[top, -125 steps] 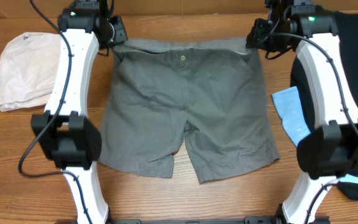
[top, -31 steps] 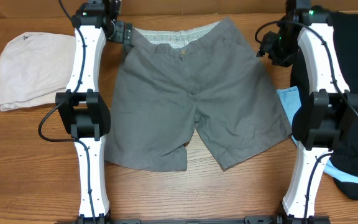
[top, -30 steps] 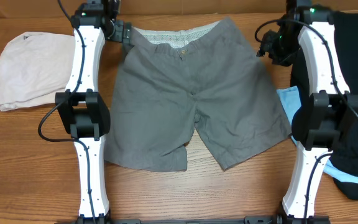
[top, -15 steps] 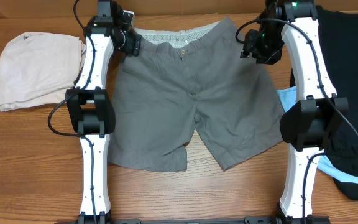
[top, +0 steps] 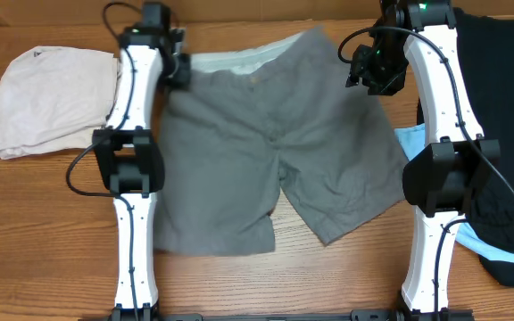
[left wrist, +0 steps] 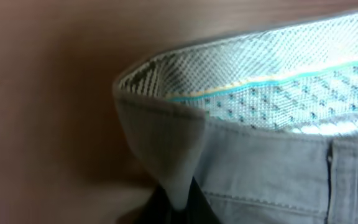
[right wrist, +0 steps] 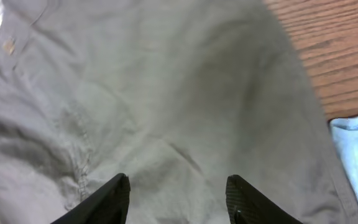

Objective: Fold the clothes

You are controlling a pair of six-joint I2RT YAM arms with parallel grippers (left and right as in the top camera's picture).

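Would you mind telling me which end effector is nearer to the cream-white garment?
Left. The left end effector grips the shorts at a waistband corner, near the cream-white garment; the right end effector is open above the shorts' opposite side.

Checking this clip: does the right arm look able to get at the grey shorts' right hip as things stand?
Probably yes. The right arm holds its jaws open well above the shorts, with nothing between them and the cloth; the light-blue garment lies off to the side.
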